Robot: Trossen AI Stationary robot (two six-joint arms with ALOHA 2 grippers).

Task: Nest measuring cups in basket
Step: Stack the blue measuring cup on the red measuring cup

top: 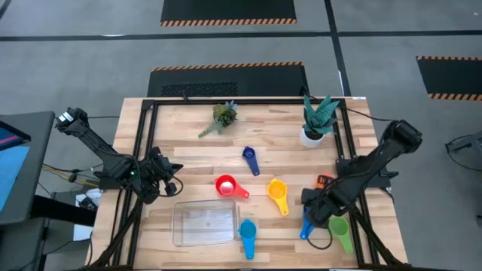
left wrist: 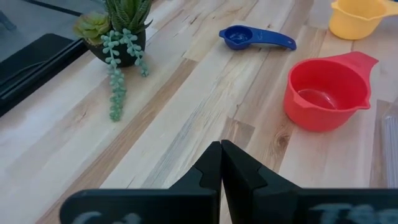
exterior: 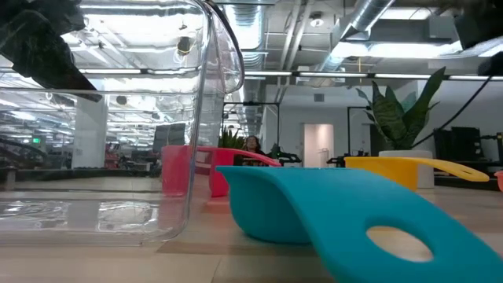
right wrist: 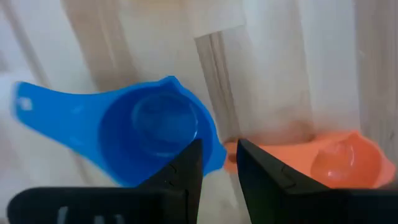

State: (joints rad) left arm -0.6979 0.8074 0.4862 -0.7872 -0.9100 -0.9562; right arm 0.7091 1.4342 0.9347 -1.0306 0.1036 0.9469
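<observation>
Several measuring cups lie on the wooden table: red (top: 226, 186), dark blue (top: 251, 160), yellow (top: 277, 194), light blue (top: 247, 236), a brighter blue one (top: 305, 227), orange (top: 324, 181) and green (top: 341, 233). The clear basket (top: 203, 223) sits near the table's near edge, with the light blue cup (exterior: 314, 212) beside it. My right gripper (right wrist: 219, 163) hovers low, pointing down, slightly open, over the gap between the blue cup (right wrist: 149, 134) and the orange cup (right wrist: 339, 160). My left gripper (left wrist: 221, 163) is shut above bare wood, left of the red cup (left wrist: 326, 93). My right gripper comes from above, one finger (right wrist: 186, 171) by the blue cup's rim (right wrist: 208, 146) and the orange cup's handle end (right wrist: 231, 149) in the gap between the fingers. Whether it touches either cup I cannot tell.
Two small potted plants stand toward the far edge: a trailing succulent (top: 222, 117) and a spiky one in a white pot (top: 316, 120). A dark metal frame (top: 143, 150) runs around the table. Bare wood lies between the basket and the left gripper.
</observation>
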